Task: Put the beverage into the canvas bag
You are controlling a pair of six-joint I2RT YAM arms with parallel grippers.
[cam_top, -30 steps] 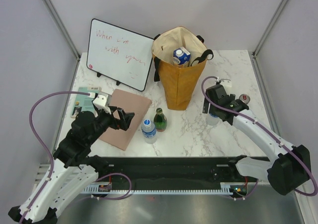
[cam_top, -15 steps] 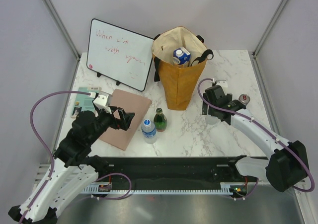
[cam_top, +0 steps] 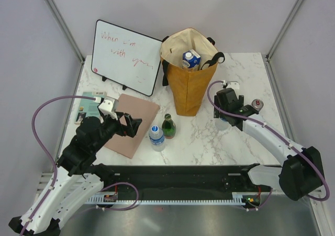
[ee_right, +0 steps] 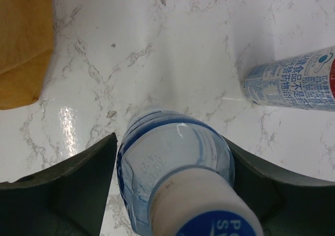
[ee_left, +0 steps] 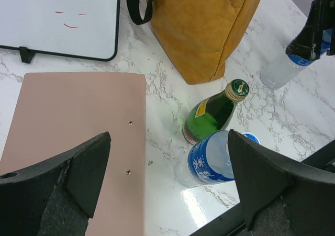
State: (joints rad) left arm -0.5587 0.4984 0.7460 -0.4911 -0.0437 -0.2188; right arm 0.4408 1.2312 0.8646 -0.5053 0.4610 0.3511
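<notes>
From above, the canvas bag point(cam_top: 187, 87) stood upright at the back of the bench point(cam_top: 199, 136), its mouth open, with a blue-and-white carton point(cam_top: 191, 58) already inside. The right gripper point(cam_top: 224, 118) sat over a clear water bottle point(cam_top: 222, 125) just right of the bag's base, so I judged the task partly done: this bottle had to be lifted above the tall rim and lowered in. A green glass bottle point(cam_top: 168, 126) and a blue-labelled bottle point(cam_top: 156, 137) waited in front of the bag. A whiteboard point(cam_top: 127, 55) leaned at the back left. The left gripper point(cam_top: 135, 126) hung above a pink board point(cam_top: 137, 115). In the left wrist view, its fingers were spread wide and held nothing, and the two waiting bottles stood touching or nearly so. In the right wrist view, the fingers flanked the clear bottle on both sides and seemed to be clamped on it, though I could not tell whether it had left the bench. A can point(ee_right: 293, 84) stood upright nearby, apart from the bottle. The bag's height and black strap looked like the main obstacles.
</notes>
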